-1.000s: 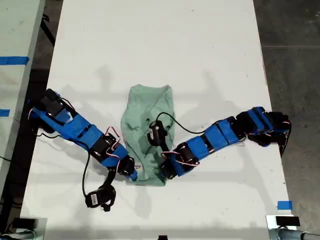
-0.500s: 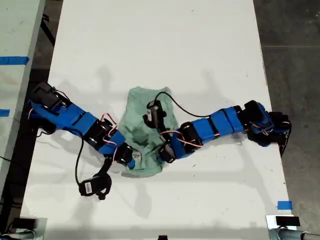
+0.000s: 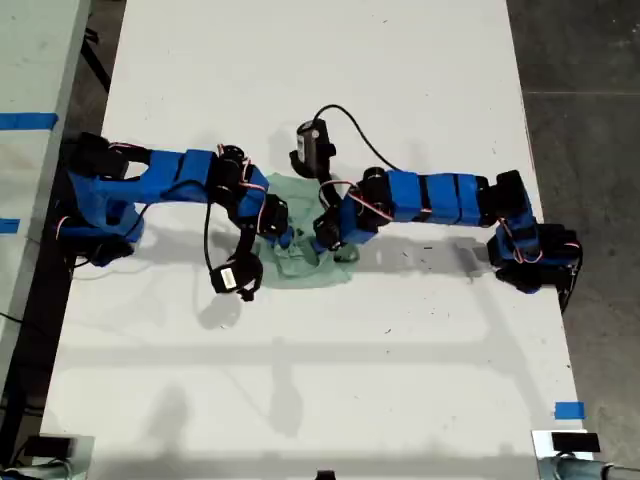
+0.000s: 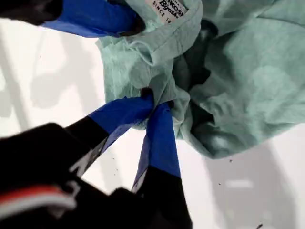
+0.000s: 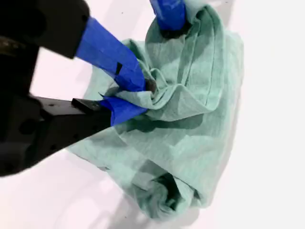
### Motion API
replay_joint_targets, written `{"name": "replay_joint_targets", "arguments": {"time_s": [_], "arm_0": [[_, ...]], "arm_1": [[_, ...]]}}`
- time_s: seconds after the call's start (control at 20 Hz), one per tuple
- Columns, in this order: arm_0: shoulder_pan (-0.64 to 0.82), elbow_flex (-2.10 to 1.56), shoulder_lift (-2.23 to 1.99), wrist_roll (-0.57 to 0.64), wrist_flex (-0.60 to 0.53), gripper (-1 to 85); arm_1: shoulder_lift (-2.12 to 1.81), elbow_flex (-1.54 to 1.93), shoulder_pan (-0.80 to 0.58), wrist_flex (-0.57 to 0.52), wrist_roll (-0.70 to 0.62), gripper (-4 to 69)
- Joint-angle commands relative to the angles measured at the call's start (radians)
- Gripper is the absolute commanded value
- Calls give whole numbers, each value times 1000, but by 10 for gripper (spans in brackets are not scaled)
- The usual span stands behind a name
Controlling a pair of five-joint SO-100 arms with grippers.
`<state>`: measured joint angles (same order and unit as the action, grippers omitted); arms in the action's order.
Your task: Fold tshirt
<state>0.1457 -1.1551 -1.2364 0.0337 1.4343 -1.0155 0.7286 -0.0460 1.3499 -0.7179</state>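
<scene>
The pale mint-green tshirt [image 3: 318, 264] lies bunched in a small heap on the white table, between the two blue arms. My first gripper [image 3: 326, 232], on the arm from the exterior view's right, is shut on a pinched fold of the fabric [image 4: 155, 102]. My second gripper [image 3: 276, 228], on the arm from the exterior view's left, is shut on a fold close beside it [image 5: 143, 95]. The white neck tag [image 4: 169, 8] shows next to the second gripper [image 4: 128, 24]. The first gripper's blue tip [image 5: 170, 19] holds the cloth [image 5: 190, 143] a short way from the second. The folds hide the sleeves.
The white table [image 3: 320, 380] stretches wide in front of and behind the heap. A blue tape mark [image 3: 569, 410] sits at the exterior view's lower right. A second table with blue tape [image 3: 28, 121] stands at the exterior view's left, with dark floor [image 3: 585, 120] at its right.
Both grippers have travelled up the exterior view, dragging the shirt's near edge over the rest. The shirt has gone from a long flat shape to a small bunched heap.
</scene>
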Motion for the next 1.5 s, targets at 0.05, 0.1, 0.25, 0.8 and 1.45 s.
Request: {"name": "replay_joint_targets", "arguments": {"time_s": [0.05,0.1,0.25,0.8,1.45], "arm_0": [[129,3,-140,71,32,0],[156,-5,-153,84,38,0],[236,-20,-156,135,38,0],[436,-77,-284,222,91,372],[451,-1114,-1204,155,-250,51]], "arm_1": [[-153,-26,-109,28,-69,-12],[-160,-21,-133,34,-83,-12],[-172,-6,-209,40,-118,-12],[-296,91,-370,123,-138,276],[-1155,1154,-449,-48,-77,23]]}}
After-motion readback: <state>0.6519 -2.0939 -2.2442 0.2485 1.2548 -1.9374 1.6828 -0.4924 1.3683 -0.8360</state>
